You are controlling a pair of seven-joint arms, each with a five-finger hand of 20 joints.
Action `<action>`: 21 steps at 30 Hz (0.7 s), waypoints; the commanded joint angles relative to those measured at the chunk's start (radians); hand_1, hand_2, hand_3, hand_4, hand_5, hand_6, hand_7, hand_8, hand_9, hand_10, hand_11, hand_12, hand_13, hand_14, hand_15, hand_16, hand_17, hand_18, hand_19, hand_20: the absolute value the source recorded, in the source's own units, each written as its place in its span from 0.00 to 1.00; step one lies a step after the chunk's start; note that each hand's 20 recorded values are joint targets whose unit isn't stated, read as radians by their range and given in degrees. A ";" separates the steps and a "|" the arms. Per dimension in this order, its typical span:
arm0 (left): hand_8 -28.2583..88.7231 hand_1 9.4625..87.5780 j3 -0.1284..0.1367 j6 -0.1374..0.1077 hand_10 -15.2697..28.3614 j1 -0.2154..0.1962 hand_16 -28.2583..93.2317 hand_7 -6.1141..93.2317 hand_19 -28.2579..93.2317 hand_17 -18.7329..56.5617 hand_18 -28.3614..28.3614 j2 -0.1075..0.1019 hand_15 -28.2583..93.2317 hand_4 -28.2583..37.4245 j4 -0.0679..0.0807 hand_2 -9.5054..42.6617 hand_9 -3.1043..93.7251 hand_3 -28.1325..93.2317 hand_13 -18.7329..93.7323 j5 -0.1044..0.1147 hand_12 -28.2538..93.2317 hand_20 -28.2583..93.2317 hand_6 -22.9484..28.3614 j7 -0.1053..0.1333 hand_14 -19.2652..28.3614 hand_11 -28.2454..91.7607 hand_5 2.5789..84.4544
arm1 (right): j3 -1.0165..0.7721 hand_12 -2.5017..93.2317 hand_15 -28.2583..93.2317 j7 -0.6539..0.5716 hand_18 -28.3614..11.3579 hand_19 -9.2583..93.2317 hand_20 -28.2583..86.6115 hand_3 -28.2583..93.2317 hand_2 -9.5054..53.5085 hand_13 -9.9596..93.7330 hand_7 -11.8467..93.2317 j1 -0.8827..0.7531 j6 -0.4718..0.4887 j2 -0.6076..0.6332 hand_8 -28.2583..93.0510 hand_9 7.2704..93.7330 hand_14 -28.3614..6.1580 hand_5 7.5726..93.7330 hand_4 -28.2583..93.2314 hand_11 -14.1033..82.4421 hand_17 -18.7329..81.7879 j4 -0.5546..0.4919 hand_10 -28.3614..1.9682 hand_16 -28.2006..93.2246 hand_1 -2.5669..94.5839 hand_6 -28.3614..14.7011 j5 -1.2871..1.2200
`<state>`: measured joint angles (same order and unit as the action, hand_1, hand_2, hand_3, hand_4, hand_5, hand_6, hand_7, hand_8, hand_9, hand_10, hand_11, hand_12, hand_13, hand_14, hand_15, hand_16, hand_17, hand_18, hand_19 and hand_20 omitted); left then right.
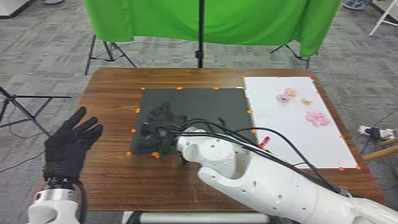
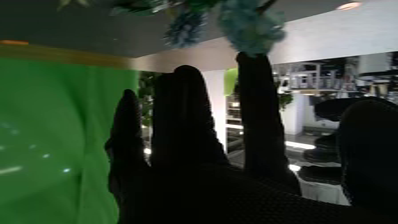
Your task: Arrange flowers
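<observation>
In the head view my left hand [image 1: 67, 150] is open at the table's left edge. My right hand [image 1: 160, 122] is over the left part of the dark mat [image 1: 213, 105], with bits of green by its near side. In the right wrist view my right hand [image 2: 204, 160] has straight fingers and holds nothing. A pale blue-green flower [image 2: 251, 30] and a darker blue one [image 2: 185, 29] show past its fingertips; I cannot tell if they touch. Pink flowers [image 1: 317, 118], more pink blooms [image 1: 287, 95] and a small yellowish bloom [image 1: 306, 102] lie on the white sheet [image 1: 271, 107].
A red object [image 1: 265, 142] lies near the white sheet's left edge. Orange markers [image 1: 179, 88] edge the mat and sheet. My right arm [image 1: 258, 180] and its black cables cross the table's near right part. A green cloth [image 1: 151, 20] hangs behind the table [image 1: 115, 195].
</observation>
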<state>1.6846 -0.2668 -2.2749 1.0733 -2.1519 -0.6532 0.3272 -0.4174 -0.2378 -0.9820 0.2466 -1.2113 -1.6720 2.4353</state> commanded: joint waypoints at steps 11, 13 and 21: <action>0.18 0.13 -0.020 0.011 0.81 0.020 0.14 0.14 0.70 0.14 1.00 -0.011 0.71 0.00 0.016 0.32 0.38 0.90 0.36 0.006 0.32 0.25 0.62 0.019 0.99 0.44 0.42 | 0.089 0.24 0.98 -0.094 0.16 0.68 0.59 0.83 0.43 0.23 0.24 0.101 0.013 -0.005 0.12 0.24 0.19 0.59 0.00 0.77 0.12 0.033 0.14 0.32 0.04 0.76 0.077; 0.18 0.13 -0.022 0.009 0.81 0.020 0.14 0.14 0.70 0.14 1.00 -0.013 0.71 0.00 0.016 0.32 0.38 0.90 0.36 0.008 0.32 0.25 0.62 0.024 0.99 0.44 0.42 | 0.104 0.24 0.98 -0.115 0.16 0.68 0.59 0.82 0.44 0.23 0.24 0.112 0.020 -0.007 0.12 0.24 0.19 0.58 0.00 0.77 0.12 0.035 0.13 0.32 0.04 0.76 0.083; 0.18 0.13 -0.022 0.004 0.81 0.024 0.14 0.14 0.70 0.14 1.00 -0.017 0.71 0.00 0.017 0.32 0.38 0.90 0.36 0.012 0.32 0.25 0.62 0.024 0.98 0.44 0.41 | 0.125 0.24 0.99 -0.142 0.16 0.68 0.59 0.80 0.47 0.24 0.23 0.133 0.022 -0.014 0.12 0.24 0.17 0.59 0.00 0.76 0.12 0.056 0.12 0.32 0.03 0.75 0.095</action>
<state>1.6664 -0.2653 -2.2483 1.0591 -2.1422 -0.6489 0.3510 -0.3056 -0.3465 -0.8767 0.2719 -1.2152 -1.6310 2.5077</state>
